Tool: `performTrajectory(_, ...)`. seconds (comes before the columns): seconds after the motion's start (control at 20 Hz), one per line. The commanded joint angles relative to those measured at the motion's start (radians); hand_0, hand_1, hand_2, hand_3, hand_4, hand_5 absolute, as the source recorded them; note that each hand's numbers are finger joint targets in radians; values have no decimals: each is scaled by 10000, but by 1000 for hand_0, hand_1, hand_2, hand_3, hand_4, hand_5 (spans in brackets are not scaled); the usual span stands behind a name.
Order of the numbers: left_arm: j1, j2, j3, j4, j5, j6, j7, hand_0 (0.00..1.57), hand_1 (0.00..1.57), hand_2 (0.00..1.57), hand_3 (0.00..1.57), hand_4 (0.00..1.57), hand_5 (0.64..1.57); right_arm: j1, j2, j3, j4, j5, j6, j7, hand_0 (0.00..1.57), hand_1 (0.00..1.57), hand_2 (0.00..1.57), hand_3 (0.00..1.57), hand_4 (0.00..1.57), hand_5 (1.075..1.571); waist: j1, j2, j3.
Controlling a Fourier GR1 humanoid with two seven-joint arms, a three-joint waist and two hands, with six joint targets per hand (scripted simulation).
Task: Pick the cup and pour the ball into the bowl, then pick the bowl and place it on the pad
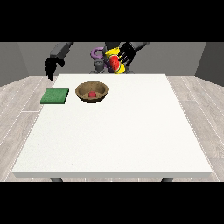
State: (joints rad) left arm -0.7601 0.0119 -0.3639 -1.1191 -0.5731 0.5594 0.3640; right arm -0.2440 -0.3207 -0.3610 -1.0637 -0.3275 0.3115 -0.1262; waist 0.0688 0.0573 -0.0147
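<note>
At the view's left, one arm comes down from the shoulder and bends at the elbow, so that its hand (pixel 51 68) hangs in the air just past the far left corner of the surface (pixel 131 131), fingers pointing down and holding nothing; they look loosely straight. Just below it on the surface lies the green pad (pixel 55 96), flat near the left edge. Right beside the pad stands the brown bowl (pixel 92 92), upright, with the red ball (pixel 92 94) resting inside it. Farther right, above the far edge, the hand at the view's right (pixel 127 53) is raised before the robot's chest, its fingers curled round the yellow-and-red cup (pixel 114 62), which is tipped over on its side, well above the bowl and a little to its right.
</note>
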Motion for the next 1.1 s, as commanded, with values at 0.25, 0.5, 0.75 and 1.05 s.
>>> performTrajectory(0.25,353,1333,3389,-2969,6241,-3737,-1860,0,0,0,0,214,1500,153,402,-491,-65,-53,-1086,-364,0,0,0,0,417,1570,1733,866,57)
performTrajectory(0.5,-206,3169,5355,-2620,8637,-6420,-1710,0,0,0,0,330,1497,-31,990,-495,-138,-3,-1677,-854,0,0,0,0,0,1570,2178,1339,126)
performTrajectory(0.75,-330,4967,6889,-1328,9484,-7801,-2193,0,0,0,0,312,1508,-669,1524,-14,-120,192,-1931,-1165,0,0,0,0,0,1568,1498,2014,142)
performTrajectory(1.05,569,5296,7212,-1661,10116,-8570,-2165,0,0,0,0,272,1509,-1423,1262,-254,2082,314,-1733,-2263,0,0,0,0,0,1569,1719,2105,157)
